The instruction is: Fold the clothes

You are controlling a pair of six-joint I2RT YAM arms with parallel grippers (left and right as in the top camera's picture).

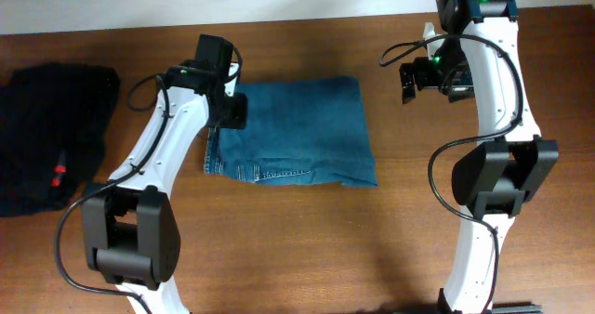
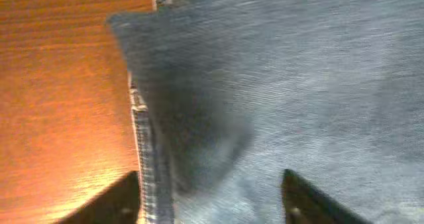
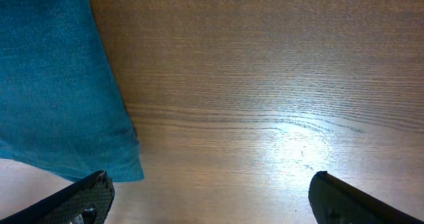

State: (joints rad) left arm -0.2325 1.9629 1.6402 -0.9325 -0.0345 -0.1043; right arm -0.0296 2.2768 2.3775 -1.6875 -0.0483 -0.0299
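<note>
Since jeans (image 1: 297, 133) look soft, thick, heavy, folded edge at centre left is best gripped. Left gripper (image 2: 211, 199) spread wide, nothing held; right gripper (image 3: 211, 196) spread wide too.

- Cut off by the left edge of the overhead view: black garment (image 1: 46, 128); red tag (image 1: 58, 175) on it too small to read.
- Covered from above by the left arm (image 1: 158, 137): left edge of the jeans (image 1: 297, 128).
- Blurred throughout the left wrist view: denim weave and stitched seam.
- Clipped by that view's bottom edge: left gripper (image 2: 209, 177), only dark tips showing.
- Clipped in the right wrist view: jeans by the left edge, right gripper (image 3: 209, 184) by the bottom edge.
- Partly hidden under wrist housing from above: left fingers.
</note>
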